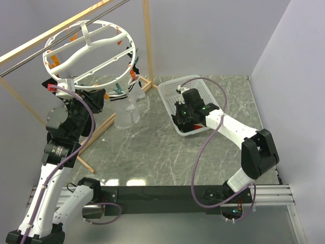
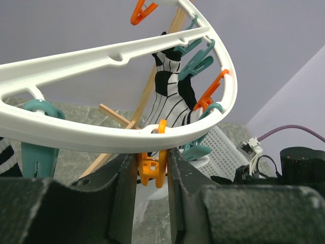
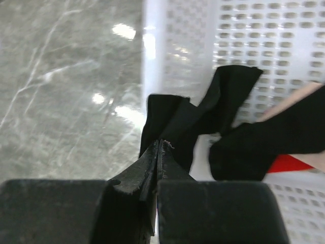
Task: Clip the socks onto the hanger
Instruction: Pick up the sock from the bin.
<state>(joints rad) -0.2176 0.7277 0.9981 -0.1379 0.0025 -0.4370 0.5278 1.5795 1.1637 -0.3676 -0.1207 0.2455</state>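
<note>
With the right end effector point(image 3: 158, 147) pinched shut on a black sock point(image 3: 175, 119) at the basket point(image 3: 264, 40) rim, open and grasp the sock again (the bite looks thin) before lifting it toward the hanger point(image 2: 101, 61), where the left end effector point(image 2: 152, 162) squeezes an orange clip point(image 2: 152, 174).

Pale lilac walls point(image 1: 213, 30) enclose a glossy grey marble-patterned tabletop point(image 1: 167, 152) — light glints near its front edge.
</note>
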